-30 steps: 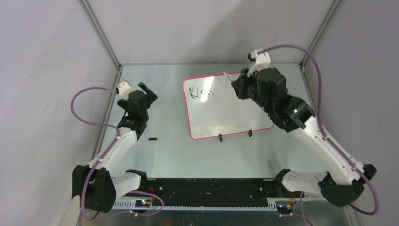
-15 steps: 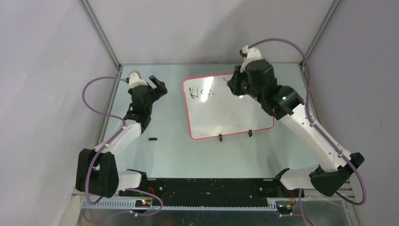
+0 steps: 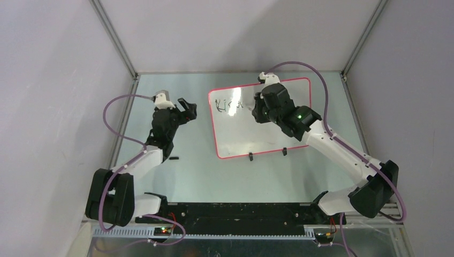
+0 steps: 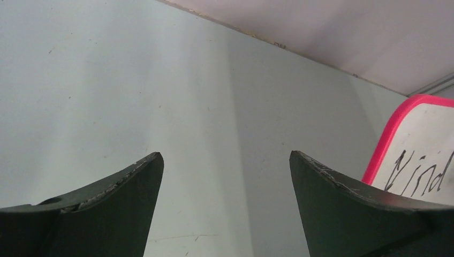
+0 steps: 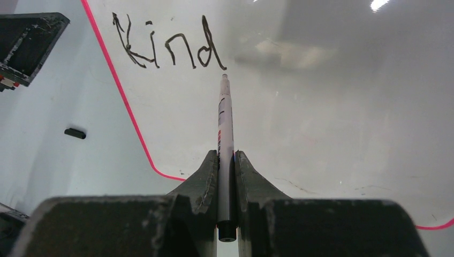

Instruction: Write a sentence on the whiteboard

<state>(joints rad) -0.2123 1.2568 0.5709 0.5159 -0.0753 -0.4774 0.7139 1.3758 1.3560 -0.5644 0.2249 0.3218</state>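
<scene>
The whiteboard, glossy white with a red-pink rim, lies at the table's middle back. The sentence reads "Kind" near its top left corner; it also shows in the top view and the left wrist view. My right gripper is shut on a white marker, whose tip sits just right of and below the "d". In the top view the right gripper is over the board's upper middle. My left gripper is open and empty, left of the board; it also shows in the top view.
A small black marker cap lies on the table left of the board's near corner; it also shows in the right wrist view. Two black clip feet sit on the board's near edge. Metal frame posts stand at the back corners.
My right arm has come down toward the board, bringing the marker next to the written letters. My left gripper has moved right toward the board's left edge.
</scene>
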